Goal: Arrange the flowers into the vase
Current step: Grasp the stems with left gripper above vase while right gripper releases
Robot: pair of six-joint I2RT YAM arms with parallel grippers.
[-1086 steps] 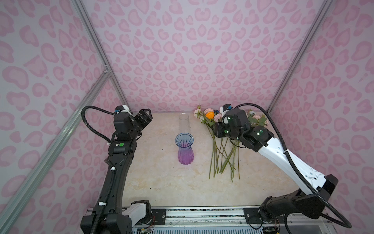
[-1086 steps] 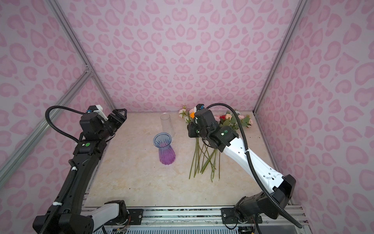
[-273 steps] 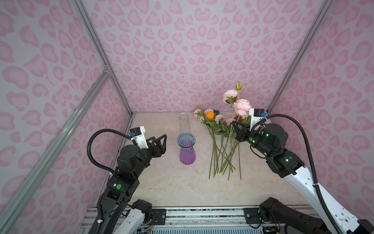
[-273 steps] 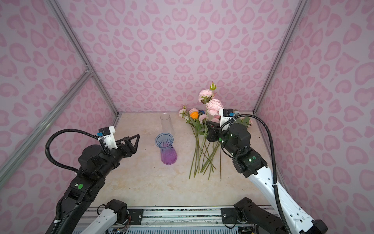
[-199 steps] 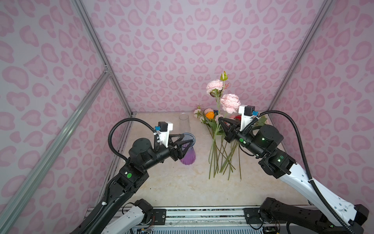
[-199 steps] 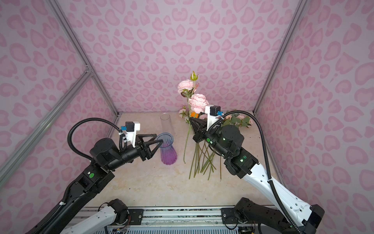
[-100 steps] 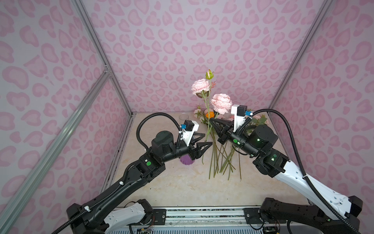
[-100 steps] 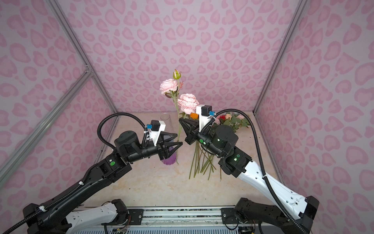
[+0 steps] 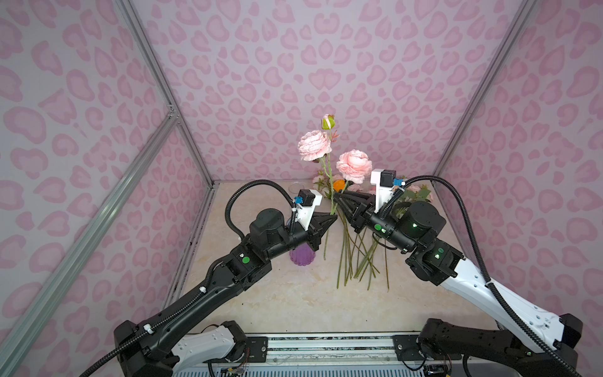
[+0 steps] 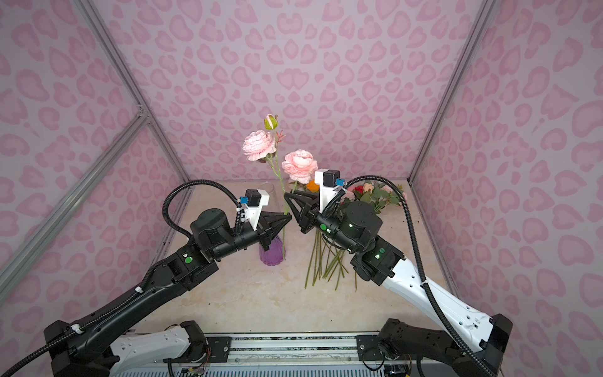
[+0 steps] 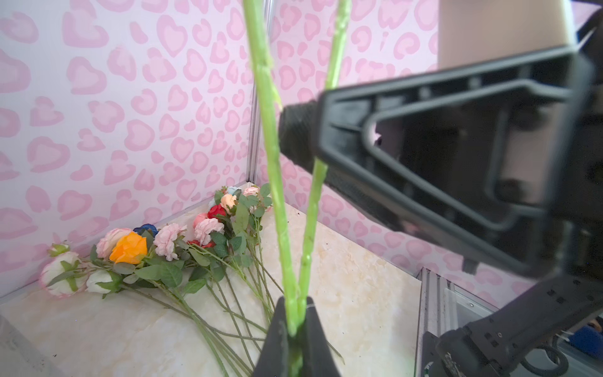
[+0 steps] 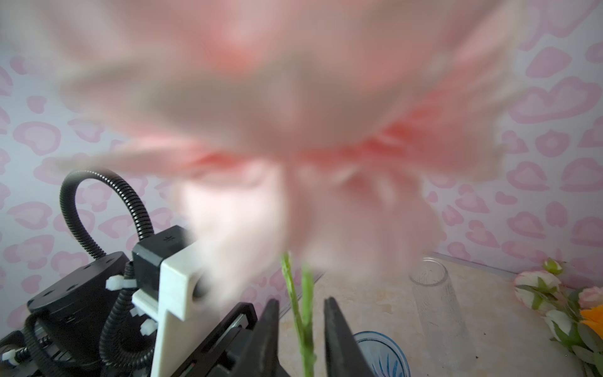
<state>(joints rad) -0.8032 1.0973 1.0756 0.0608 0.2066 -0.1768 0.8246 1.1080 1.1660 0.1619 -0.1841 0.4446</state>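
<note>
I am watching a handover in mid-air, near the middle of the table (image 9: pixel 293 300). The sprig (image 9: pixel 314 146), a forked green stem with two pale pink blooms and a bud, stands nearly upright between the two arms. Its blooms are high against the back wall and its cut end hangs low.

The left gripper (image 9: pixel 331 219) pinches the stem. In the left wrist view its fingertips (image 11: pixel 277 326) are closed tight on the fork where the two stalks join. The right gripper (image 9: pixel 342 209) sits just above that grip. The right wrist view shows its jaws parted, with the stem running up between them and a clear gap on each side. It touches nothing that I can see.

The vase (image 10: pixel 272 254), purple at the base with a blue rim, stands on the table just beside the cut end, towards the left arm. The left wrist hides its mouth in both top views. From here I cannot tell how high the stem end hangs above the rim. The left arm is nearer the vase and holds the sprig, so I judge the drop is its job. The stem's long axis already points down.

The pile (image 9: pixel 355 254) of other flowers lies on the table under the right arm.

Half a second ago the left jaws were spread wide around the stem and the right gripper held it. The two have since traded roles.
</note>
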